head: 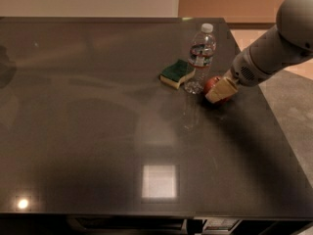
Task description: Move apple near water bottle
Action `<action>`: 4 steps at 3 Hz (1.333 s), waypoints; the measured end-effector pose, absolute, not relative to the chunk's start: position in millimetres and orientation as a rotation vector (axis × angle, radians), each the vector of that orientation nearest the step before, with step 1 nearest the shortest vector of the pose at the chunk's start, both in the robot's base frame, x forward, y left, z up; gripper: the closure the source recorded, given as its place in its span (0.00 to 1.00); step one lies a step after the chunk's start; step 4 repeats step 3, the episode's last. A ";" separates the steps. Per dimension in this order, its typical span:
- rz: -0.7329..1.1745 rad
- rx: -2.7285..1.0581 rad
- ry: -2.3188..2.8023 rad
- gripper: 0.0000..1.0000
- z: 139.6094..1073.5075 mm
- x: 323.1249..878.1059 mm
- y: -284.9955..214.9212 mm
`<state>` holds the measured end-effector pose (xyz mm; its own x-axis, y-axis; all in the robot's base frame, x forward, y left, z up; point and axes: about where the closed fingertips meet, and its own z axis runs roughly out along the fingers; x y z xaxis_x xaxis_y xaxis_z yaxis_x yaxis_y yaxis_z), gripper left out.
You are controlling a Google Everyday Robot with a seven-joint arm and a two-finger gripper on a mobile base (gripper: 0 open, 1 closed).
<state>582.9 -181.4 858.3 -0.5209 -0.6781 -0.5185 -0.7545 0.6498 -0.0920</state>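
Near edge of the dark table point(98, 155) is seen along the bottom. Wide bare tabletop is left open across the front and the whole left side. A square light reflection point(159, 181) is noted front centre.

Further back, toward the right edge, the apple point(212, 83) is found resting on the table, just right of the water bottle point(200, 58) base, nearly touching. The gripper point(221, 90) is laid against the apple's front right side, covering part of it. How far it is open, and whether the apple is actually gripped, cannot be told. The arm point(274, 48) is brought in from the right, over the table's right edge.

The bottle is stood upright. A green-and-yellow sponge point(176, 73) is set just left of it. Some free table is left behind the bottle up to the far edge.
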 end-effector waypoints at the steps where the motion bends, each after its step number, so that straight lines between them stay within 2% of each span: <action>1: 0.195 -1.117 2.348 0.13 858.5 582.5 -180.3; 2: 0.195 -1.119 2.347 0.00 858.7 582.1 -179.2; 4: 0.195 -1.119 2.347 0.00 858.8 582.1 -179.2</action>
